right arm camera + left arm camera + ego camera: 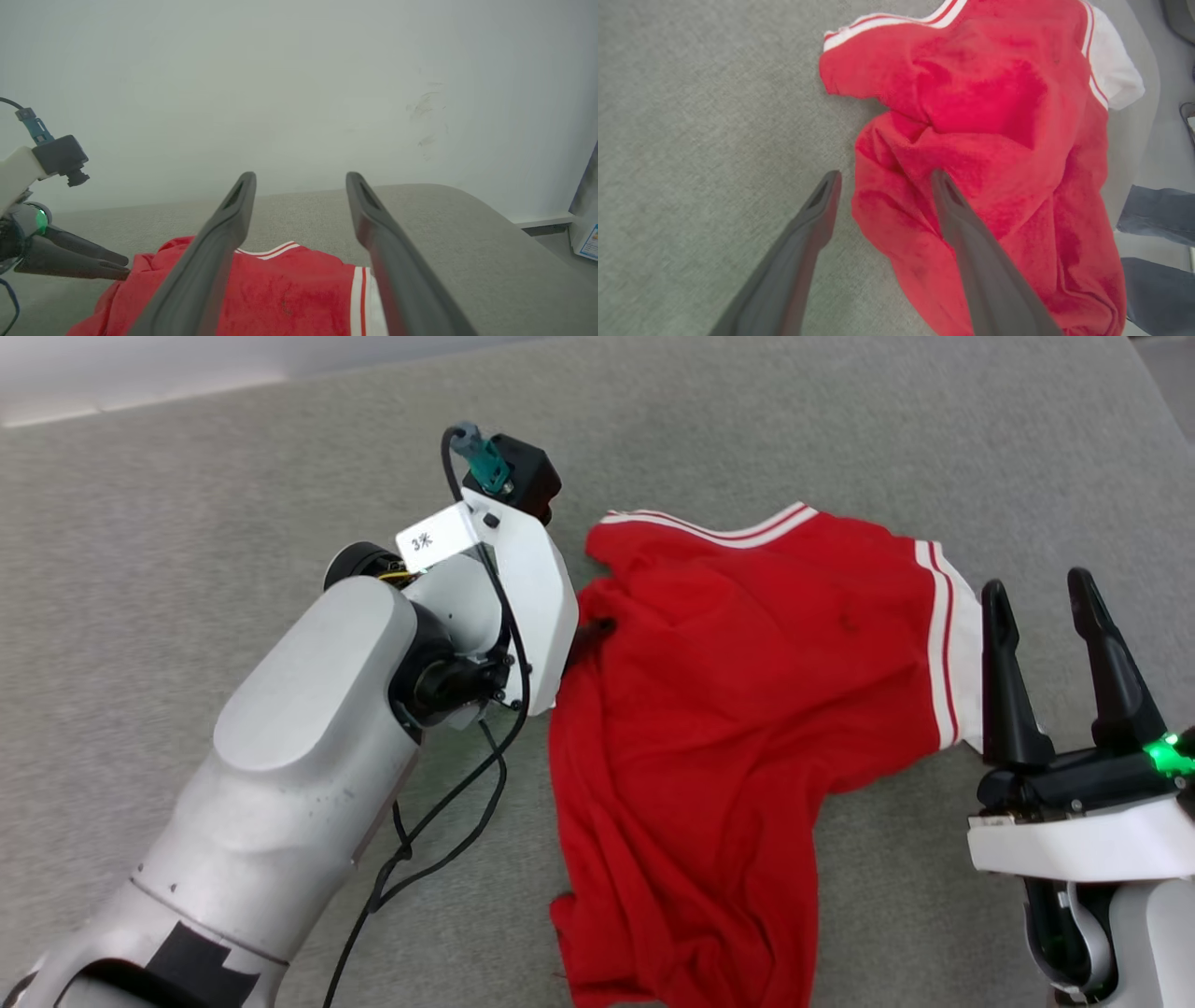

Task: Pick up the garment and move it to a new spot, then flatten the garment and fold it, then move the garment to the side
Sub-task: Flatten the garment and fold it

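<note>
The grey surface (pixel 187 523) is spread under both grippers. The garment (pixel 747 691) is laid crumpled on it, between the two grippers. The left gripper (pixel 886 175) is held wide open with nothing gripped, and the garment's edge is seen between its jaws. The right gripper (pixel 1036 583) is opened wide and empty, with the garment just beside its jaws.

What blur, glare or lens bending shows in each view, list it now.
Head view: sharp, even soft light, faint shadows beside the garment. Left wrist view: soft focus, the red oversaturated, left gripper blurred up close, edges bent by the wide lens. Right wrist view: hazy, pale wall washed out, right gripper soft.
</note>
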Robot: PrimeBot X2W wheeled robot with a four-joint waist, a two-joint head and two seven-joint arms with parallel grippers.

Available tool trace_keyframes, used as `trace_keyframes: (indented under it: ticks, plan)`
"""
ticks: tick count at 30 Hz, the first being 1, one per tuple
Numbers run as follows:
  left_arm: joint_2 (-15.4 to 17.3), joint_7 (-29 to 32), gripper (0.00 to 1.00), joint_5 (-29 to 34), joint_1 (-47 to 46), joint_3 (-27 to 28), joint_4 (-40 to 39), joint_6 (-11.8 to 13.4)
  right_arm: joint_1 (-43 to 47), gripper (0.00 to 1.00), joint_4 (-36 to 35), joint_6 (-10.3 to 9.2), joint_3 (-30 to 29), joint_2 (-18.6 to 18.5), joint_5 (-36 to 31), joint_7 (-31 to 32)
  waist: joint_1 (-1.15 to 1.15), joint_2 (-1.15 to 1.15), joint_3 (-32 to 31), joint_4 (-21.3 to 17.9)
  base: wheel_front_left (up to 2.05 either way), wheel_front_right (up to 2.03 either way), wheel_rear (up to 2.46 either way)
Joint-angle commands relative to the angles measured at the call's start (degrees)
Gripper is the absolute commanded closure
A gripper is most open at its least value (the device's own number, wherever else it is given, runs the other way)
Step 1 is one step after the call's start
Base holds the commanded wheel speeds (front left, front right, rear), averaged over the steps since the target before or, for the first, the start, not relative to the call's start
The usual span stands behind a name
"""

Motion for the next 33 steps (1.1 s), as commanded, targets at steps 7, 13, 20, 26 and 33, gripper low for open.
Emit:
trace_keyframes:
  ticks: [7,13,20,26,33]
  plan:
    - [0.1,0.5,0.00,1.5,-2.6,-4.7,6.6,-0.1,-1.8,0.00,0.4,-0.04,0.3,1.2,-0.1,-0.5,0.00,0.00,3.4,-2.8,0.00,0.00,0.00]
    - [1.5,-1.2,1.00,-1.8,1.0,-7.8,7.7,-0.1,-1.1,0.00,0.3,-0.04,-0.1,1.4,-0.8,-0.4,0.00,0.00,3.1,-1.9,0.00,0.00,0.00]
    - [5.9,-15.6,1.00,-3.3,5.2,-5.4,5.5,0.0,0.2,0.00,1.1,-0.04,-0.5,0.0,-1.6,-0.4,0.00,0.00,-1.0,1.8,0.00,0.00,0.00]
    - [10.4,-25.8,1.00,-4.6,11.4,-0.9,1.0,1.0,2.0,0.00,1.9,-0.04,-0.5,-1.3,-1.7,-0.2,0.00,0.00,-5.3,6.3,0.00,0.00,0.00]
    - [17.6,-31.6,1.00,-3.8,18.2,3.3,-8.5,5.3,3.2,0.00,1.5,-0.04,-0.6,-1.8,-1.4,1.1,0.00,0.00,-7.2,9.9,0.00,0.00,0.00]
